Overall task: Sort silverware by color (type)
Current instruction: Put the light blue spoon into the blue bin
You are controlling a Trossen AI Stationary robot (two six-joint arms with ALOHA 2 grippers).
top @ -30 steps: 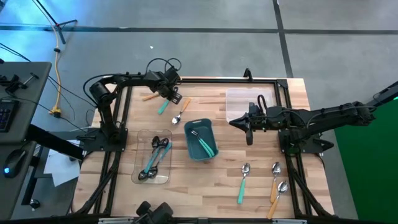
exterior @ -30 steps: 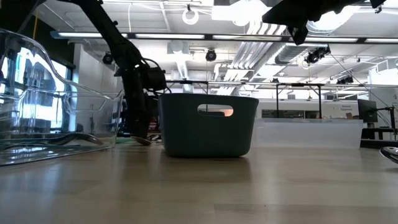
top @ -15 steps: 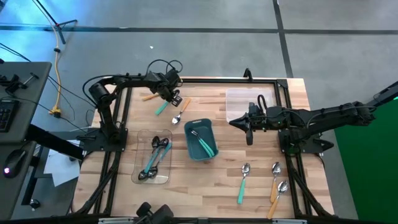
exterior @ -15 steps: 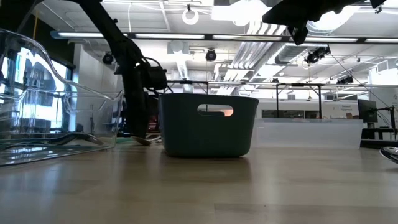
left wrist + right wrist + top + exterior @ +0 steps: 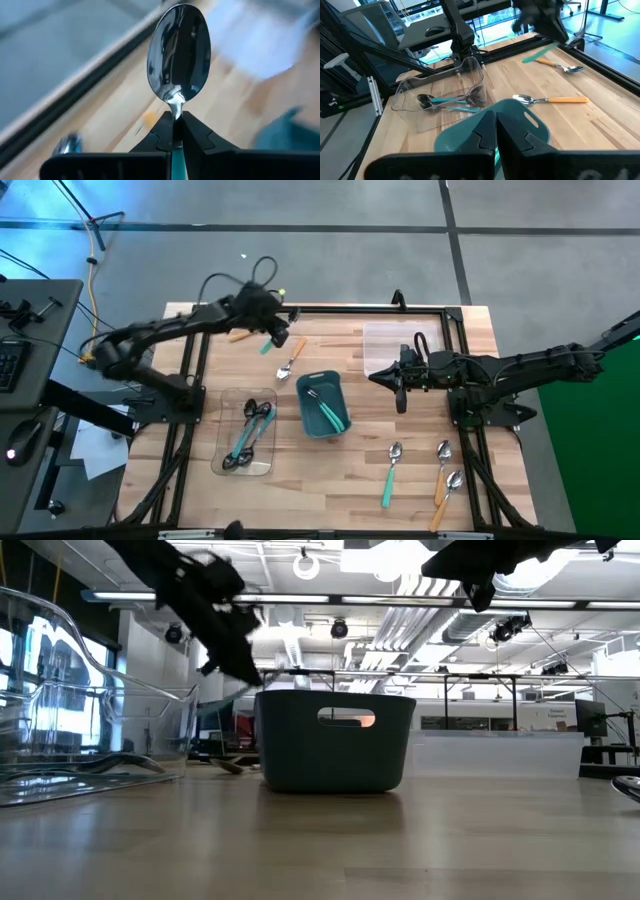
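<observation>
My left gripper [image 5: 276, 330] hangs above the table's far left part, shut on a teal-handled spoon [image 5: 178, 52] whose shiny bowl sticks out to one side of the fingers. My right gripper [image 5: 400, 388] hovers shut and empty to the right of the teal bin [image 5: 322, 418], which holds teal spoons. A clear tray [image 5: 228, 442] near the left edge holds dark and teal spoons. An orange-handled spoon [image 5: 291, 361] lies flat just beyond the bin, and another orange handle [image 5: 240, 335] lies at the far left. My left gripper pinches the spoon's neck [image 5: 174, 114], just behind the bowl, between its two fingers. The fingers lie across the spoon, and the teal handle [image 5: 175, 159] sticks out on the side away from the bowl. The gripper slants down from the far left, and the spoon is lifted clear of the table.
A teal spoon [image 5: 389, 476] and two orange spoons [image 5: 442, 472] lie at the near right. A second clear tray [image 5: 385, 345] stands at the far right, beside my right arm. Bare wood shows between the bin and the near edge.
My left gripper has risen from the table's far left part and tipped up toward level. The teal spoon that lay under it on the wood has come up with it and now hangs clear. My right arm has kept still.
</observation>
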